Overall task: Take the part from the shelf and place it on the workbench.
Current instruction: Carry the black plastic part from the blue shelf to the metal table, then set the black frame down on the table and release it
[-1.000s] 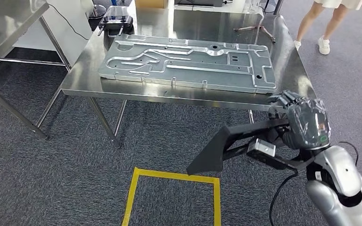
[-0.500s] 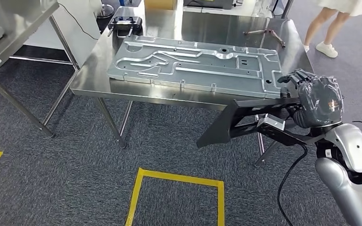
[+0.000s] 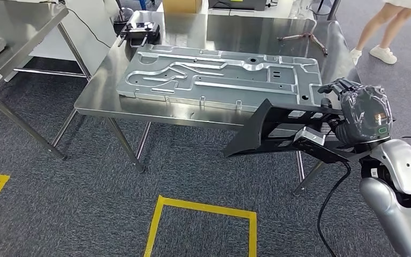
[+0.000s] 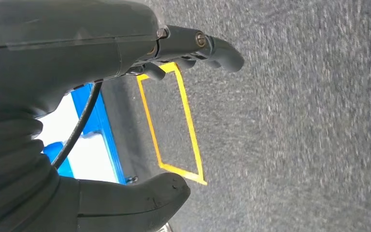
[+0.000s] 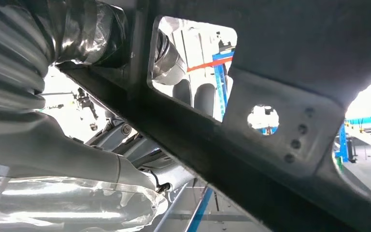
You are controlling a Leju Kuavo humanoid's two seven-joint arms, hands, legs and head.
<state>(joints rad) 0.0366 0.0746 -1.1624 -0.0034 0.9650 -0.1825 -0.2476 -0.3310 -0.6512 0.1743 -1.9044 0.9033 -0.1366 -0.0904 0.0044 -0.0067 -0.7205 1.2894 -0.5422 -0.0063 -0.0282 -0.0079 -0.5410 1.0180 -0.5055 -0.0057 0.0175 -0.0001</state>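
Right hand (image 3: 359, 113) grips black part (image 3: 270, 131) (tilted) — beside workbench (image 3: 101, 85); left hand (image 4: 77, 96) spread, empty.

Silver arm (image 3: 393, 187), plastic-wrapped dark hand (image 3: 361, 115)

Head cam: I look from high, forward and down, over workbench (image 3: 203, 115) front edge and carpet. Left wrist cam: close behind left hand (image 4: 77, 72), facing carpet, yellow tape square (image 4: 174, 125) in sight, as in head view. Right wrist cam: very close behind right hand (image 5: 53, 159), black part (image 5: 270, 121) right against lens.
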